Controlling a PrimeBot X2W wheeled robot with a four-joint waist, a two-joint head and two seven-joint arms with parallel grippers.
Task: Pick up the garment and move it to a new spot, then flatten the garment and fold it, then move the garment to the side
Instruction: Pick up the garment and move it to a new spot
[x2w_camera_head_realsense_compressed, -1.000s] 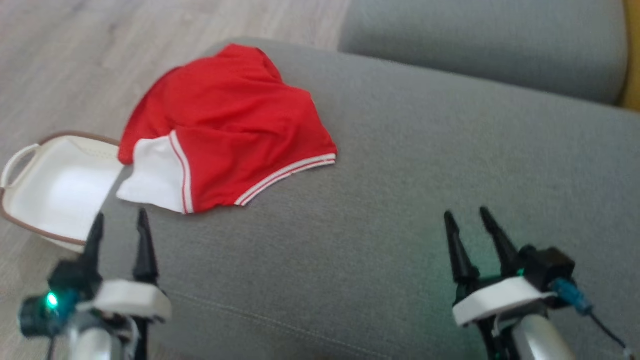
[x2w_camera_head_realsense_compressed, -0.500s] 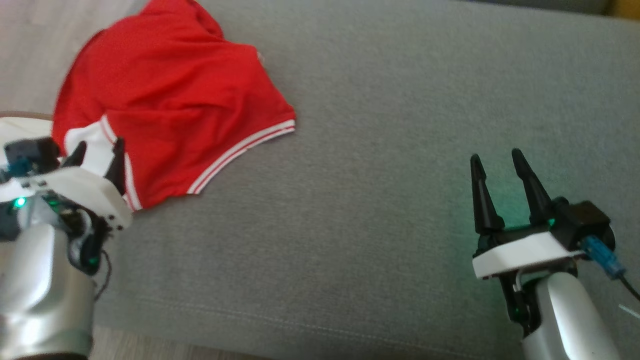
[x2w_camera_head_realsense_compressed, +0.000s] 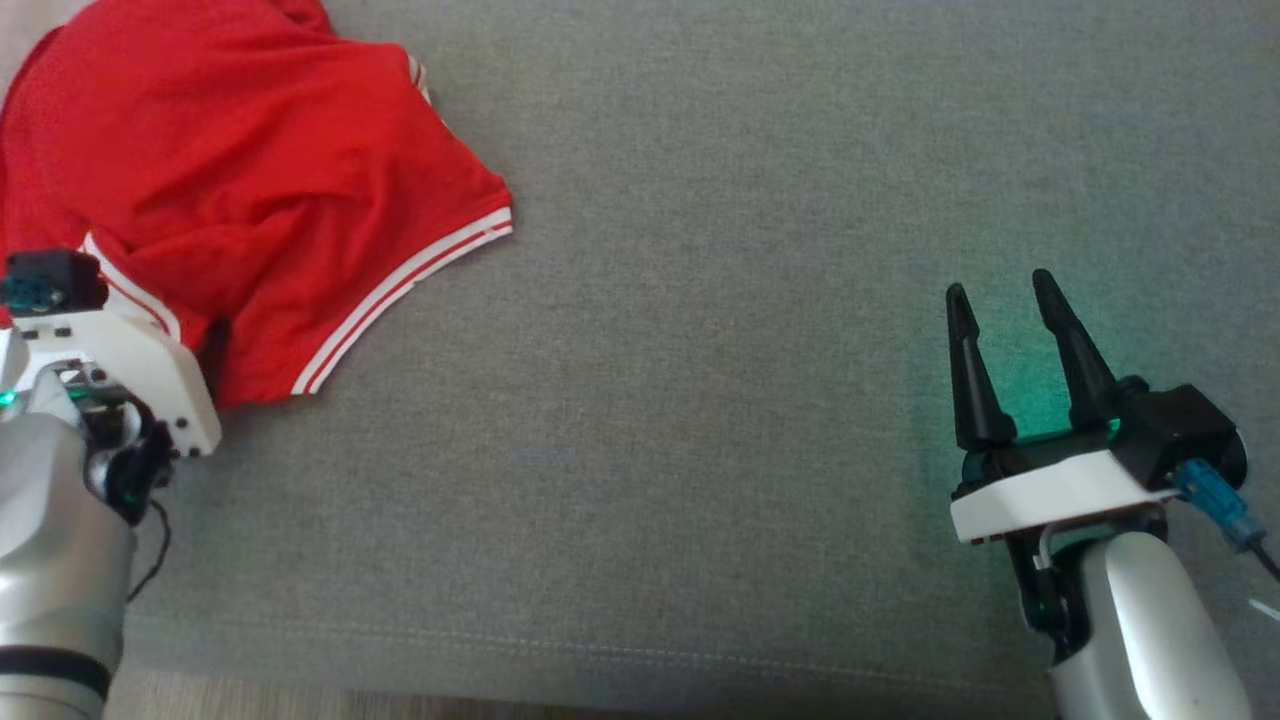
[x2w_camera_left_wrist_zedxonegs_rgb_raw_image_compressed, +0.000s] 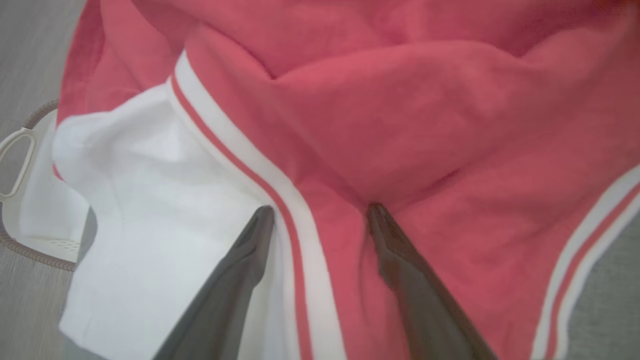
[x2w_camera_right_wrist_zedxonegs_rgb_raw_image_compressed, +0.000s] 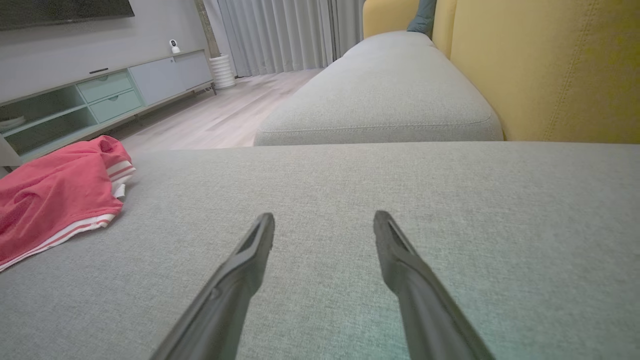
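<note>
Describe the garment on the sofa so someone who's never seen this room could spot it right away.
Start at the wide grey sofa cushion in front of the robot and look to its left edge. There lies the crumpled garment, under the open left tool. It is the one bright red thing there, with a white panel and white striped trim.
</note>
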